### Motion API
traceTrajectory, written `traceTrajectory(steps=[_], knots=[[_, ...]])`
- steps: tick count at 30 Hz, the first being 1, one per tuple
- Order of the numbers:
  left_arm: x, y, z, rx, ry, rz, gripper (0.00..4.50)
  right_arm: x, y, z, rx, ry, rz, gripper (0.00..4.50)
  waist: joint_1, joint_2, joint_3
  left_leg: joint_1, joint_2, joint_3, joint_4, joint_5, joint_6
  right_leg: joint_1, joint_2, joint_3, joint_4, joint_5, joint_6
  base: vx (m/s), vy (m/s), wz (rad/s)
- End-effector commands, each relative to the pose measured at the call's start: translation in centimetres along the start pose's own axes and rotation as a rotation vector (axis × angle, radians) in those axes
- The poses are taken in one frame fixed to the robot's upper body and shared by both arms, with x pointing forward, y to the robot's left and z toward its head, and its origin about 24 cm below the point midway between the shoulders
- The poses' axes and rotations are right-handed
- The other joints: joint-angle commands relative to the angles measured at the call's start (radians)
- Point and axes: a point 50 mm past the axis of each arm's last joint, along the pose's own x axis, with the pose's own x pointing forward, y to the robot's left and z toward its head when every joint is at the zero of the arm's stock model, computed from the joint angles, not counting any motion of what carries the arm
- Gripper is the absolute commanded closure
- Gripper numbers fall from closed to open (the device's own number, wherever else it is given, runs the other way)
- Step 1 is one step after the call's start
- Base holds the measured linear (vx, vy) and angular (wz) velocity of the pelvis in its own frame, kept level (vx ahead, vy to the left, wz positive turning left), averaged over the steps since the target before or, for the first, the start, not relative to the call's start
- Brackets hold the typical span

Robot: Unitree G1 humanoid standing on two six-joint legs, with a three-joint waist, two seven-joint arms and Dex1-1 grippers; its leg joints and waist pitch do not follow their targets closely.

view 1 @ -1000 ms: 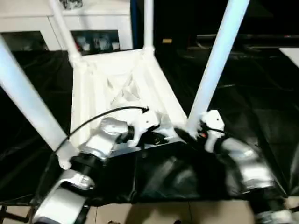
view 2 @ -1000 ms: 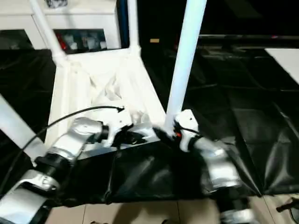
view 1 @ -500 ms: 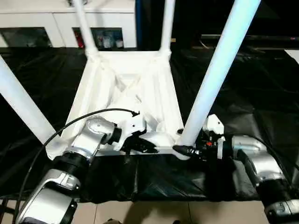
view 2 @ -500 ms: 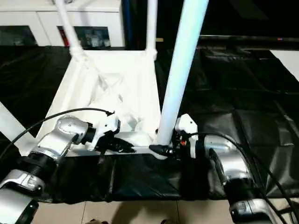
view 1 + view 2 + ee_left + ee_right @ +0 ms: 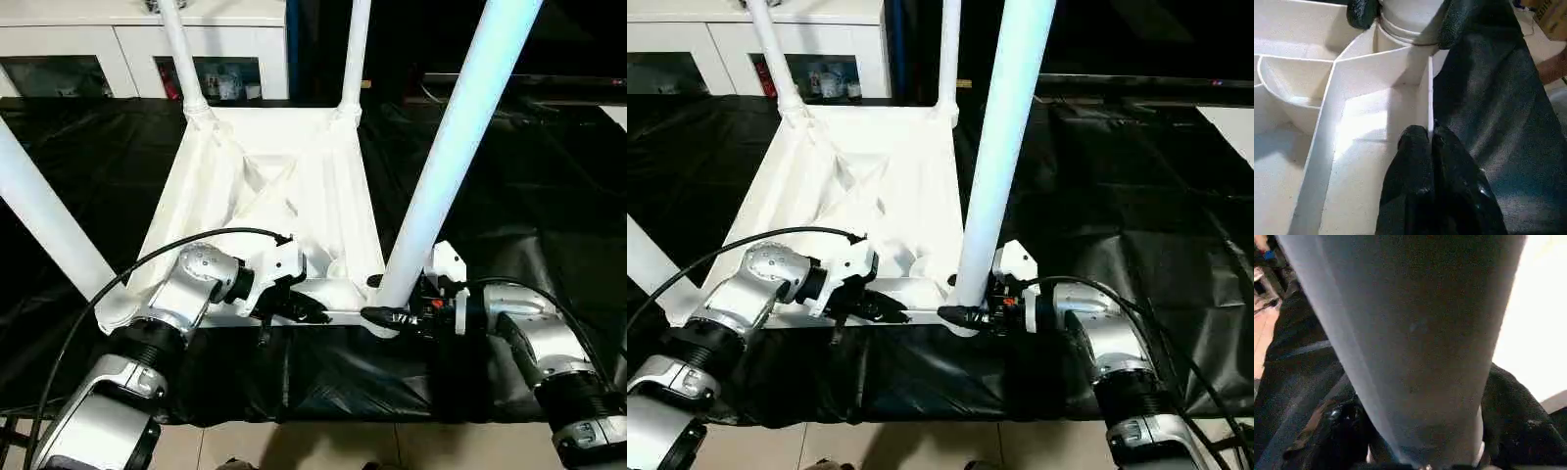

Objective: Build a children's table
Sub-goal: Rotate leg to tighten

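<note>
The children's table lies upside down, its ribbed white tabletop (image 5: pixel 284 176) resting on black sheeting with all its legs pointing up. My left gripper (image 5: pixel 1422 134) is shut on the thin near rim (image 5: pixel 1429 93) of the tabletop, one finger on each side of the wall. At the near right corner, my right gripper (image 5: pixel 372 298) is closed around the base of the near right leg (image 5: pixel 460 127). Its black fingers (image 5: pixel 1337 431) press against both sides of that leg (image 5: pixel 1410 333) just above the socket. The near left leg (image 5: pixel 44 215) and the two far legs (image 5: pixel 181 59) stand untouched.
Black sheeting (image 5: pixel 549 196) covers the work surface around the table, and its near edge drops to a tiled floor (image 5: pixel 294 450). A white cabinet with glass doors (image 5: pixel 59 59) stands behind. A black cable (image 5: pixel 196 240) arches over my left forearm.
The head camera has swung and steadied, so the whole picture has shifted. My right gripper's fingers have drawn in onto the base of the near right leg. The left gripper keeps its hold on the rim.
</note>
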Motion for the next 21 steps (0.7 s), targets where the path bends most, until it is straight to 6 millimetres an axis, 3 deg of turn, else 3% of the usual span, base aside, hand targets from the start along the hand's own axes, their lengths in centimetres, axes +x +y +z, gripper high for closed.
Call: traceTrajectory(steps=[1, 2, 4, 5, 6, 7, 8, 9, 10, 11, 12, 15, 17, 18, 21], knots=[[2.2, -0.3, 0.1, -0.057, -0.031, 0.025, 4.5, 1.5, 0.9, -1.2, 0.065, 0.005, -0.119, 1.9, 0.0, -0.009, -0.05, 0.006, 0.022, 0.009, -0.058, -0.166, 0.096, 0.054, -0.04, 0.034, -0.053, -0.127, -0.266, 0.0, 0.0, 0.0], [2.3, -0.3, 0.1, -0.059, -0.033, 0.03, 4.5, 1.5, 0.9, -1.3, 0.068, 0.004, -0.129, 1.91, -0.003, -0.01, -0.045, 0.008, 0.02, 0.007, -0.064, -0.217, 0.074, 0.05, -0.041, 0.034, -0.063, -0.217, -0.247, 0.0, 0.0, 0.0], [4.4, -0.2, 1.0, -0.086, -0.077, 0.09, 4.5, 3.0, 1.2, -1.9, 0.124, -0.008, -0.296, 1.91, -0.012, -0.008, -0.032, 0.014, 0.014, 0.001, -0.072, -0.322, 0.024, 0.041, -0.045, 0.034, -0.088, -0.458, -0.174, 0.0, 0.0, 0.0], [5.3, -0.2, 1.5, -0.103, -0.096, 0.118, 4.5, 3.7, 1.3, -2.1, 0.158, -0.014, -0.363, 1.91, -0.012, -0.008, -0.032, 0.014, 0.014, 0.001, -0.072, -0.322, 0.024, 0.041, -0.045, 0.034, -0.088, -0.458, -0.174, 0.0, 0.0, 0.0], [5.9, -0.3, 1.7, -0.107, -0.1, 0.123, 4.5, 4.3, 1.4, -2.0, 0.165, -0.034, -0.391, 1.91, -0.022, -0.005, -0.025, 0.023, 0.01, -0.005, -0.076, -0.401, -0.005, 0.031, -0.044, 0.031, -0.105, -0.589, -0.119, 0.0, 0.0, 0.0], [6.9, -0.5, 2.1, -0.113, -0.108, 0.13, 4.5, 5.3, 1.4, -1.9, 0.216, -0.049, -0.467, 1.91, -0.025, -0.005, -0.026, 0.03, 0.007, -0.009, -0.075, -0.43, -0.008, 0.024, -0.045, 0.032, -0.115, -0.647, -0.089, 0.0, 0.0, 0.0], [7.2, -0.5, 2.3, -0.115, -0.11, 0.133, 4.5, 5.5, 1.4, -1.9, 0.231, -0.047, -0.489, 1.92, -0.025, -0.005, -0.026, 0.03, 0.007, -0.009, -0.075, -0.43, -0.008, 0.024, -0.045, 0.032, -0.115, -0.647, -0.089, 0.0, 0.0, 0.0], [7.6, -0.6, 2.4, -0.117, -0.111, 0.134, 4.5, 5.9, 1.3, -1.8, 0.233, -0.044, -0.522, 1.93, -0.028, 0.006, -0.025, 0.032, 0.006, -0.016, -0.078, -0.455, -0.01, 0.022, -0.045, 0.028, -0.12, -0.677, -0.063, 0.0, 0.0, 0.0], [7.6, -0.6, 2.4, -0.117, -0.111, 0.134, 4.5, 5.9, 1.3, -1.8, 0.233, -0.044, -0.522, 1.93, -0.028, 0.006, -0.025, 0.032, 0.006, -0.016, -0.078, -0.455, -0.01, 0.022, -0.045, 0.028, -0.12, -0.677, -0.063, 0.0, 0.0, 0.0], [8.3, -0.8, 2.6, -0.098, -0.084, 0.147, 4.5, 6.7, 1.4, -1.7, 0.242, -0.027, -0.589, 1.93, -0.031, 0.013, -0.027, 0.03, 0.006, -0.019, -0.082, -0.467, -0.007, 0.025, -0.044, 0.025, -0.124, -0.666, -0.052, 0.0, 0.0, 0.0], [8.4, -0.9, 2.6, -0.093, -0.078, 0.15, 4.5, 6.8, 1.4, -1.7, 0.243, -0.022, -0.602, 1.93, -0.036, 0.009, -0.028, 0.032, 0.005, -0.018, -0.084, -0.479, -0.006, 0.023, -0.042, 0.021, -0.129, -0.657, -0.05, 0.0, 0.0, 0.0], [9.2, -1.2, 2.5, -0.079, -0.048, 0.165, 4.5, 8.0, 1.6, -1.3, 0.229, -0.002, -0.66, 1.93, -0.042, 0.016, -0.026, 0.035, 0.005, -0.02, -0.088, -0.508, -0.007, 0.019, -0.04, 0.018, -0.133, -0.64, -0.052, 0.0, 0.0, 0.0], [9.3, -1.3, 2.5, -0.083, -0.049, 0.164, 4.5, 8.2, 1.6, -1.0, 0.223, -0.03, -0.658, 1.93, -0.051, 0.015, -0.028, 0.032, 0.005, -0.022, -0.09, -0.519, -0.003, 0.024, -0.041, 0.016, -0.133, -0.623, -0.054, 0.0, 0.0, 0.0], [9.0, -1.2, 2.4, -0.085, -0.052, 0.166, 4.5, 7.8, 1.3, -0.4, 0.239, -0.088, -0.671, 1.37, -0.054, 0.015, -0.028, 0.028, 0.007, -0.023, -0.093, -0.52, 0.001, 0.026, -0.042, 0.017, -0.132, -0.608, -0.057, 0.0, 0.0, 0.0], [8.2, -1.0, 2.1, -0.068, -0.055, 0.161, 4.5, 6.7, 0.7, -0.1, 0.224, -0.118, -0.634, 1.2, -0.054, 0.011, -0.031, 0.021, 0.008, -0.021, -0.094, -0.495, 0.013, 0.028, -0.042, 0.024, -0.126, -0.563, -0.074, 0.0, 0.0, 0.0]])
